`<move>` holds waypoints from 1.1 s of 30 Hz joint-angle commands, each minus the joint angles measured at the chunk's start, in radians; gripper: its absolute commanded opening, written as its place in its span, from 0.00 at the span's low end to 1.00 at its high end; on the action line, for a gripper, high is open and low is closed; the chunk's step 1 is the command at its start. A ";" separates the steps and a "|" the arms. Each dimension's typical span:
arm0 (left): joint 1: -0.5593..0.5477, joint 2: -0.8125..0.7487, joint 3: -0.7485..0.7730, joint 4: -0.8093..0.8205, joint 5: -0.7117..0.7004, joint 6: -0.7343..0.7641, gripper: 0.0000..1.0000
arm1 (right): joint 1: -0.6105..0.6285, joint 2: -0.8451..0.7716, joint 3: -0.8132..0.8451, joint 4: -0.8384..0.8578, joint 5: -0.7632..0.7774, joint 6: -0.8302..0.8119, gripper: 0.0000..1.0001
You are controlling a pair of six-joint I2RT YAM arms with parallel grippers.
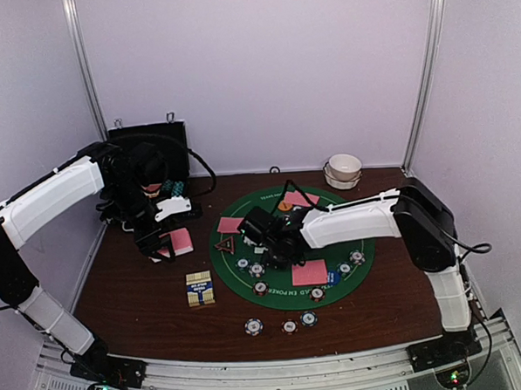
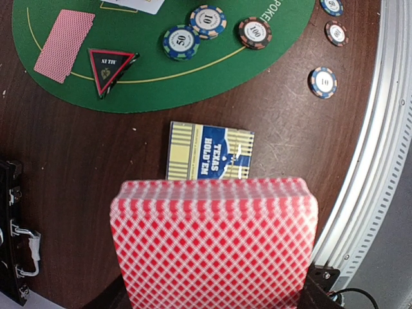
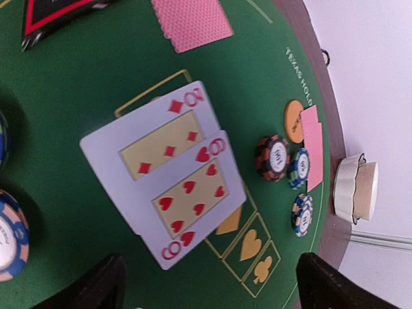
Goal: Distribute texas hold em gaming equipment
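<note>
Overhead view, close wrist views (shared mat [image 1: 252,204])

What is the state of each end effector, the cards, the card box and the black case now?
left end effector, shut on the card deck
right end effector, open, holding nothing
card deck, held, back side up
two cards, face up, overlapping, on the green mat
card box, lying flat on the table
black case, open, lid upright

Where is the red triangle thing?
In the top view, the red triangle button lies near the left edge of the green mat, right beside a pink-backed card and up-right of the blue-and-yellow card box.
</note>
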 commanded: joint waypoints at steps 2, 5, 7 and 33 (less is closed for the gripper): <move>0.007 -0.015 0.029 -0.008 0.023 0.006 0.00 | -0.101 -0.234 0.010 -0.042 -0.158 0.336 1.00; 0.008 -0.014 0.030 -0.008 0.023 0.007 0.00 | -0.159 -0.310 0.031 -0.077 -0.260 0.524 1.00; 0.007 -0.015 0.029 -0.006 0.025 0.005 0.00 | -0.211 -0.349 0.037 -0.076 -0.371 0.631 0.99; 0.008 0.004 0.047 -0.003 0.024 0.003 0.00 | -0.113 -0.235 -0.107 0.472 -1.366 1.367 0.98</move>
